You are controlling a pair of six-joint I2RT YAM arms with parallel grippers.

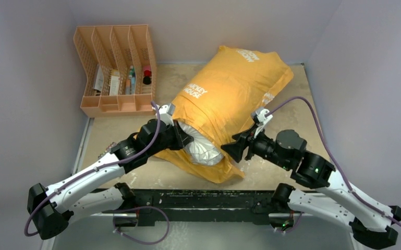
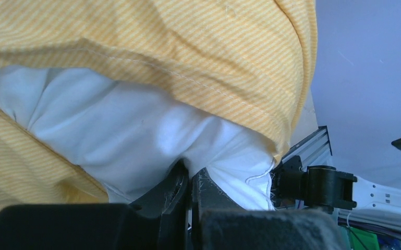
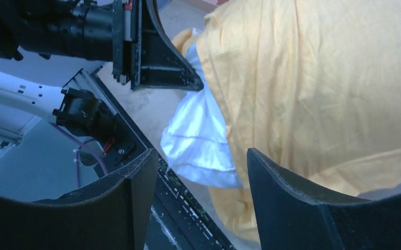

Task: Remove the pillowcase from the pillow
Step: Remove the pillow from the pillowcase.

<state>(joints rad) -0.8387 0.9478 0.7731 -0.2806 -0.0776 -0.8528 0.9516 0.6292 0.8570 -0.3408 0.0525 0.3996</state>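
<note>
The orange-yellow pillowcase (image 1: 229, 99) with white lettering lies across the table, its open mouth facing the near edge. The white pillow (image 1: 203, 148) bulges out of that mouth. My left gripper (image 1: 186, 136) is shut on the pillow's white fabric at the mouth; in the left wrist view the jaws (image 2: 190, 174) pinch a fold of the pillow (image 2: 135, 135) under the pillowcase hem (image 2: 187, 62). My right gripper (image 1: 234, 150) is open and empty just right of the mouth, beside the pillowcase. The right wrist view shows the pillow's end (image 3: 198, 140), the pillowcase (image 3: 318, 88) and my open gripper (image 3: 202, 156).
An orange slotted organizer (image 1: 116, 70) with small bottles stands at the back left. The black rail (image 1: 203, 198) runs along the table's near edge. Grey walls close in the back and both sides.
</note>
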